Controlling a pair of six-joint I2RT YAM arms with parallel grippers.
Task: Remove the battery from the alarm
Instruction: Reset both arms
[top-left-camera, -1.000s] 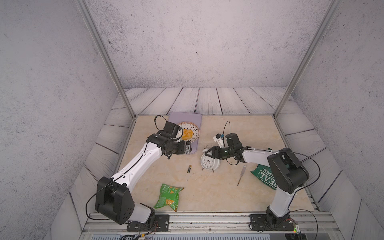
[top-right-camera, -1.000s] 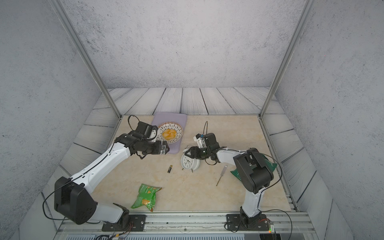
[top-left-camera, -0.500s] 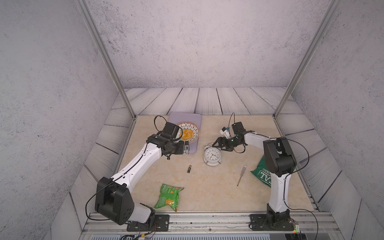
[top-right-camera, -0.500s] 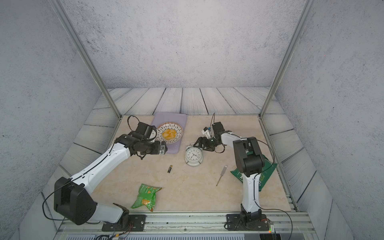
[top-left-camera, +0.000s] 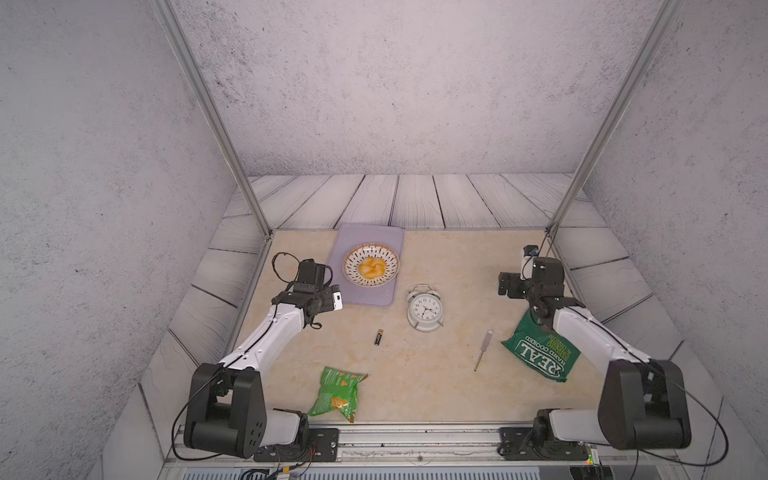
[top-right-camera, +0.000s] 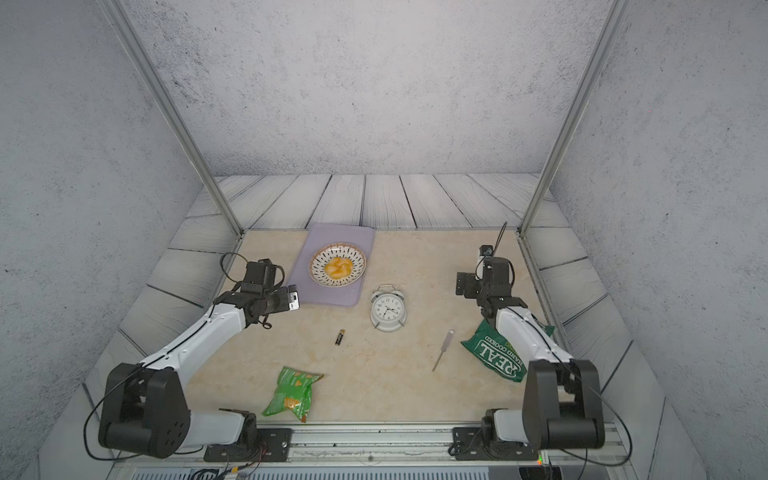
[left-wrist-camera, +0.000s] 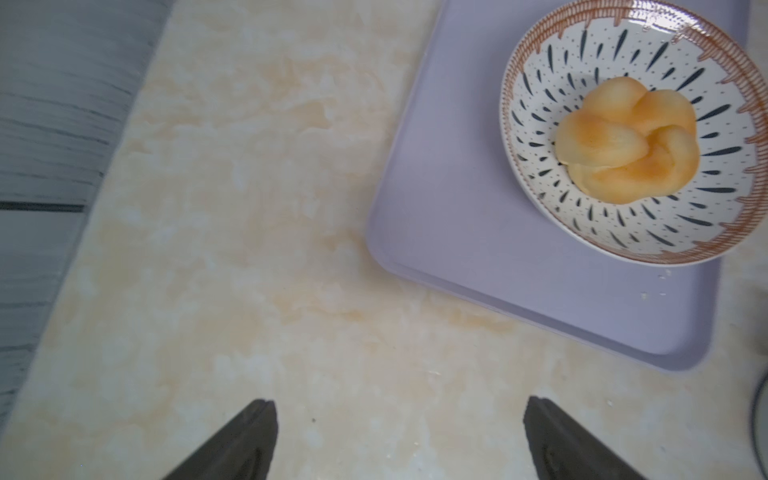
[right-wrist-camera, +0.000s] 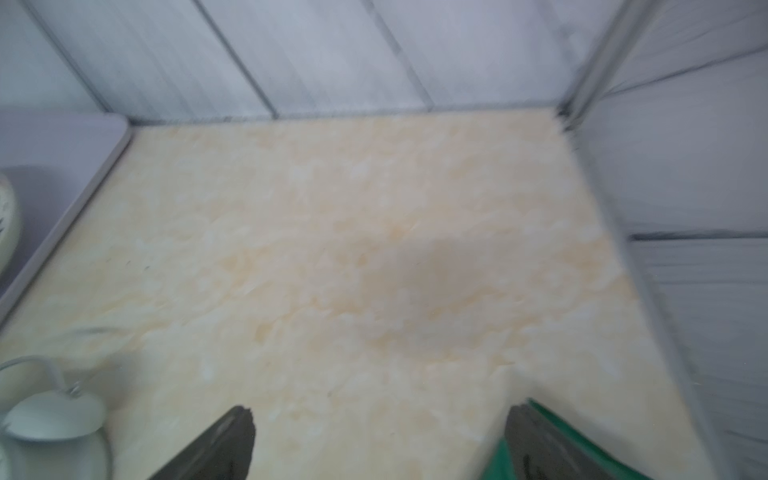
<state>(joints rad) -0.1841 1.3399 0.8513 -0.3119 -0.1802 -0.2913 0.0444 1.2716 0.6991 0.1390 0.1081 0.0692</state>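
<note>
The left gripper (left-wrist-camera: 399, 403) is hanging over bare tabletop with its jaws spread wide and nothing between them, just off a corner of the lilac tray (left-wrist-camera: 478, 249). The right gripper (right-wrist-camera: 382, 411) is likewise gaping and carrying nothing; its wrist view is blurred, with one finger lying over the dark green snack bag (top-left-camera: 540, 353).

The battery (top-left-camera: 378, 337) is lying loose on the table (top-left-camera: 415, 382), clear of both grippers and near the alarm (top-left-camera: 424, 309), on the left arm's side of it and a little closer to the arm bases. The alarm is resting near the middle of the table in both top views, its dial turned up to the camera, its bells toward the back wall and its feet toward the front.

A patterned bowl (left-wrist-camera: 515, 83) holding a golden bun (left-wrist-camera: 627, 141) is sitting on the tray behind the alarm. A screwdriver (top-left-camera: 483, 349) is lying between the alarm and the dark bag, and a bright green snack bag (top-left-camera: 336, 392) is lying near the front edge.

The table is showing a beige marbled top. Pale grey wood-look planks (top-left-camera: 415, 199) are sloping up around it, two metal posts (top-left-camera: 208, 116) are rising at the back corners, and rough grey walls (top-left-camera: 395, 83) are closing in the cell. Both arm bases are sitting on a metal rail (top-left-camera: 415, 440) at the front.
</note>
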